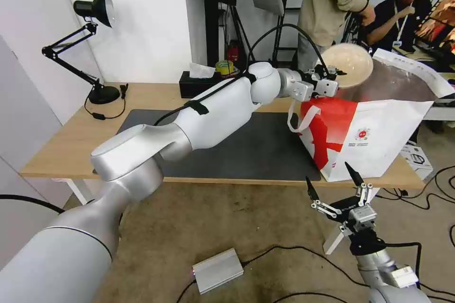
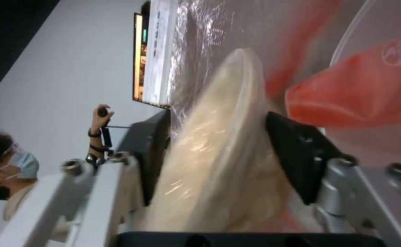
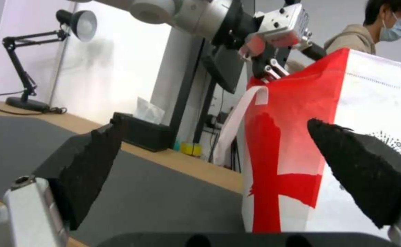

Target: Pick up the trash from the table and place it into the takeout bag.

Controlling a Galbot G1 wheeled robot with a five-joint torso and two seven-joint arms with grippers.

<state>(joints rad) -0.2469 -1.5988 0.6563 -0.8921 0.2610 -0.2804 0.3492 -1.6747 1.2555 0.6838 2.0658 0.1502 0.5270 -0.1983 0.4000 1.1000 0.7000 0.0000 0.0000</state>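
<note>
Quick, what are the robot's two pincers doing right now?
Left pincer: opening to release the beige shallow disposable bowl, over the large white and red takeout bag.
Right pincer: open, holding nothing, in front of the table edge.

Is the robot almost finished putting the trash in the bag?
Nearly, it seems. A red cup already lies inside the takeout bag. Right now the left gripper is releasing the beige bowl over the bag's open top. The table and its dark mat show no other trash. I can't see the white bowl. The right gripper waits open in front of the table's edge.
</note>
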